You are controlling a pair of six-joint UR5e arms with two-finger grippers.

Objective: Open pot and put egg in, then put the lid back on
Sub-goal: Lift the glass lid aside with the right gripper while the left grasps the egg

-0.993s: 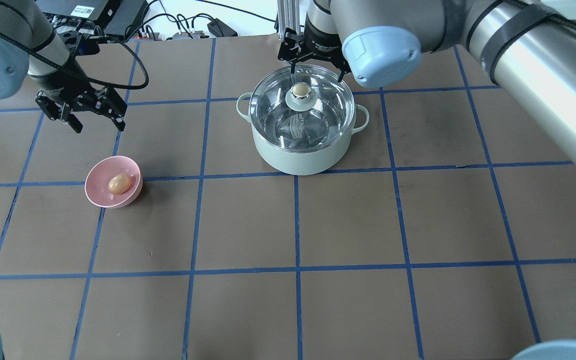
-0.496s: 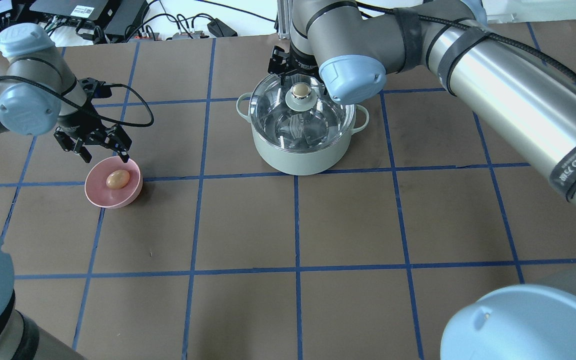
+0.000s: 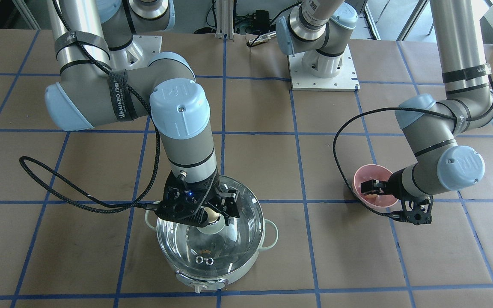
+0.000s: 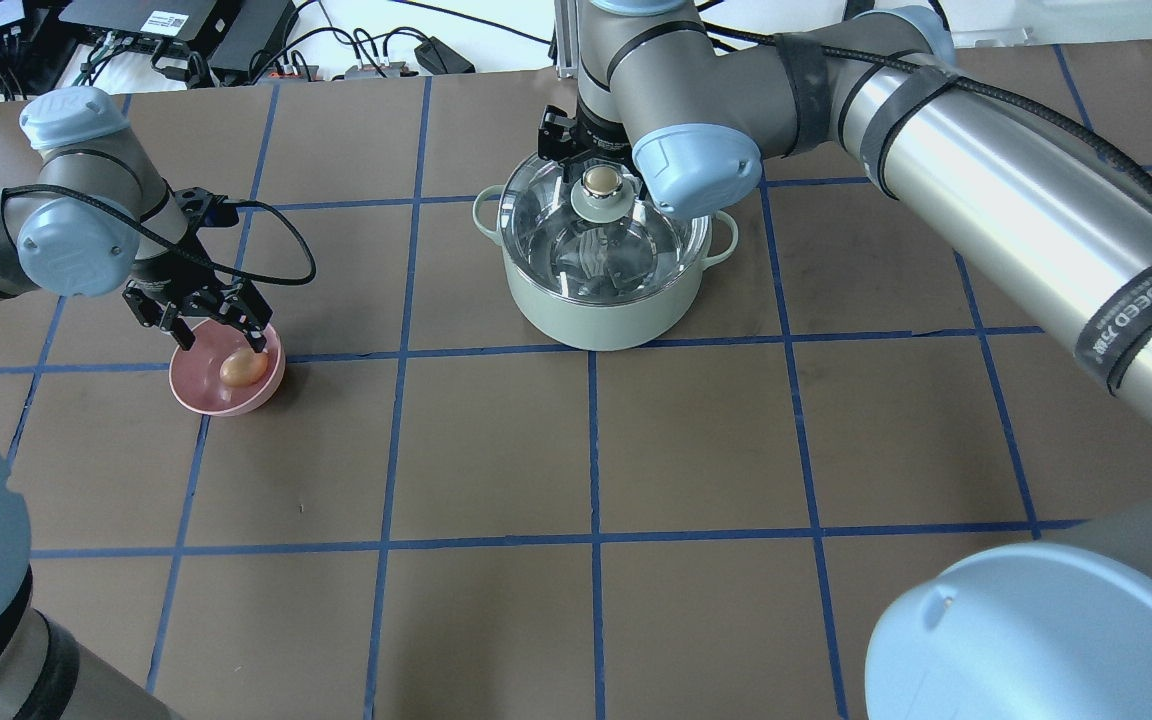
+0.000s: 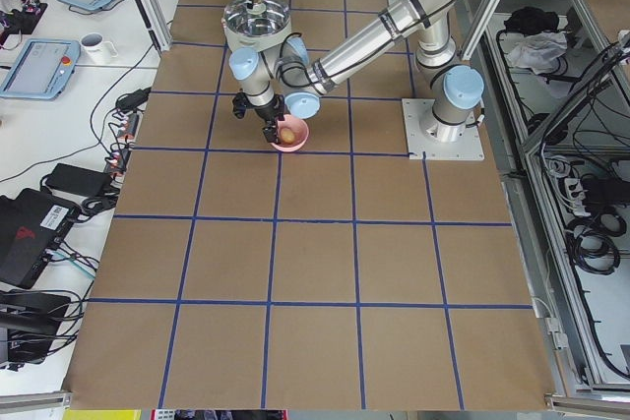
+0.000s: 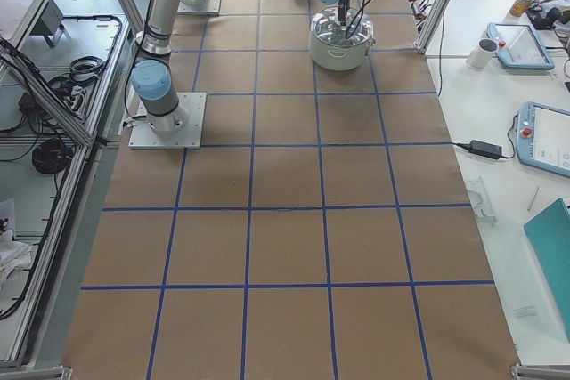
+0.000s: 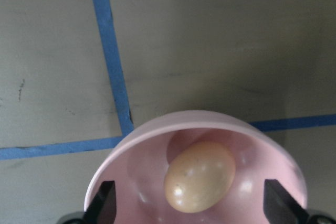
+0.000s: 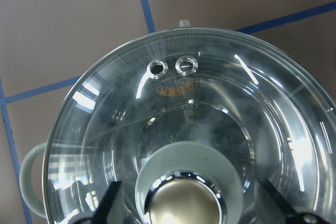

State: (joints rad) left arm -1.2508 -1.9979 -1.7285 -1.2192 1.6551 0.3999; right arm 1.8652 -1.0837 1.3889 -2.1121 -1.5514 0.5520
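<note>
The mint-green pot [image 4: 596, 315] stands at the table's back middle with the glass lid [image 4: 636, 240] on it. My right gripper [image 8: 191, 200] is open and low over the lid. Its fingers [image 8: 110, 200] stand on either side of the beige knob [image 4: 599, 181], which also shows in the right wrist view [image 8: 184, 205]. The tan egg [image 4: 242, 368] lies in a small pink bowl [image 4: 204, 395] at the left. My left gripper [image 4: 221, 340] is open and down at the bowl. Its fingertips [image 7: 102, 203] straddle the egg [image 7: 199, 177] without gripping it.
Cables and electronics boxes [image 4: 186, 30] lie along the table's far edge. The two arm base plates [image 3: 323, 81] sit at the robot's side. My right arm's long link [image 4: 986, 190] spans the air above the table's right half.
My left gripper has moved down and forward from behind the pink bowl to straddle the egg. My right gripper has come down closer around the lid's knob.
</note>
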